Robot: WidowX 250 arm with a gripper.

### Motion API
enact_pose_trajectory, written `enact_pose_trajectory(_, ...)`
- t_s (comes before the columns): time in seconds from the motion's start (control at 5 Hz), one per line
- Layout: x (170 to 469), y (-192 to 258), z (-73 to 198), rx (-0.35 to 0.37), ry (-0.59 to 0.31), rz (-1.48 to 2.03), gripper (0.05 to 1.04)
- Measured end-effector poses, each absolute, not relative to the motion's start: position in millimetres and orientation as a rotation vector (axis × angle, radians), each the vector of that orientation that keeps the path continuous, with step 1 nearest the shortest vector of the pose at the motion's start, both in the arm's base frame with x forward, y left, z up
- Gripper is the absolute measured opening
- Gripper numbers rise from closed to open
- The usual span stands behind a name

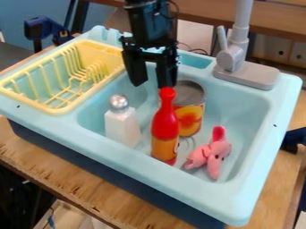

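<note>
Camera view: the claw hangs over the sink's back part, fingers parted fairly wide, holding nothing. No object is lifted. The red-capped bottle stands in the basin at five o'clock from it. Around that bottle, the can sits close at one o'clock, the silver-topped shaker at nine, the pink toy at four. The bottle partly hides the can and crowds its front. A yellow rack lies toward ten o'clock, the faucet toward one.
</note>
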State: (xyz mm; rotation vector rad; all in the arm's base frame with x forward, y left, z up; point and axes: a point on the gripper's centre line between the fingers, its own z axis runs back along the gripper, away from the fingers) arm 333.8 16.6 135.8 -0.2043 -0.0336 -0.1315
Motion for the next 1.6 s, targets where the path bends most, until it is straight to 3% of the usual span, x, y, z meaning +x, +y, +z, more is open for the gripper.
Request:
enact_pose_trajectory(0.4, 335.9, 13.3, 121.3, -0.327, -0.123, -0.144, 1.001)
enact_pose_trajectory(0.8, 347.3, -6.7, 127.7, -0.382, -0.181, -0.181, 1.001)
enact_pose_trajectory(1.2, 357.1, -52.7, 121.3, -0.502, -0.172, -0.219, 1.001)
enact_pose_trajectory(1.6, 358.1, -70.3, 121.9, -0.558, -0.164, -0.192, 1.001)
